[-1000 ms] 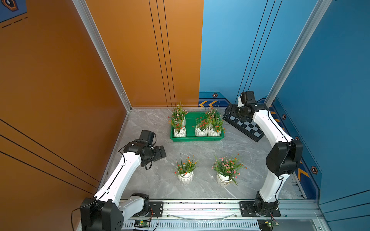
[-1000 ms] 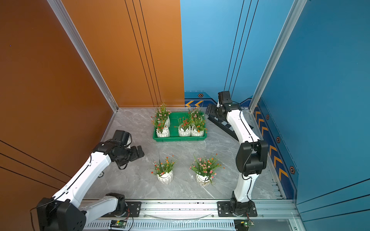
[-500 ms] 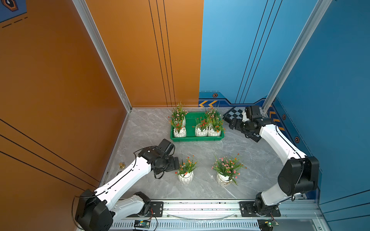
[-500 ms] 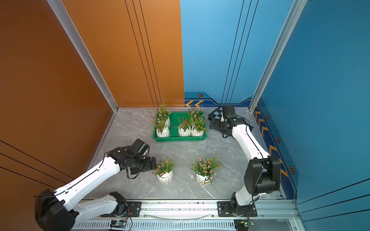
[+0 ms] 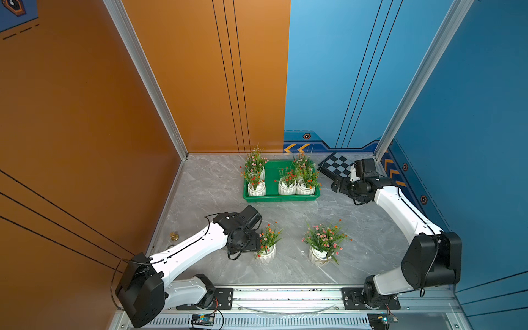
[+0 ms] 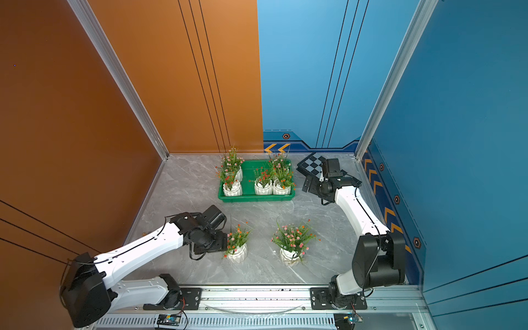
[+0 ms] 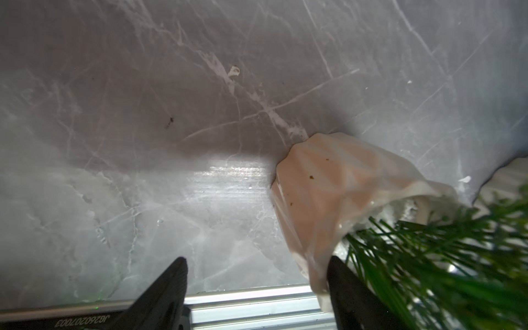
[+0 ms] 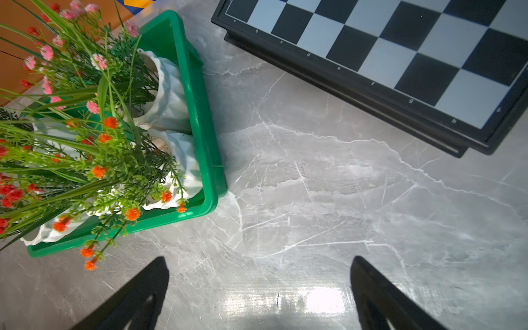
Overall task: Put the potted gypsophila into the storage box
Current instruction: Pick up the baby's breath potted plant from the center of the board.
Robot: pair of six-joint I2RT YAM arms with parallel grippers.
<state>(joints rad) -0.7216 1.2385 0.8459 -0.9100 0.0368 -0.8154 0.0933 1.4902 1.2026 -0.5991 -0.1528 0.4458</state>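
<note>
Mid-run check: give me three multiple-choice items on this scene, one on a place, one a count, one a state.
1. Where is the board?
A. in the box
B. on the table, beside the box on the right arm's side
C. in front of the box

2. How many pots stand outside the box?
A. one
B. two
C. four

3. The right gripper is:
A. open and empty
B. shut on a pot
C. shut on the board

Answers:
1 B: it lies flat past the box's right end.
2 B: a second stands beside the first.
3 A: its fingers are spread over bare table.
</note>
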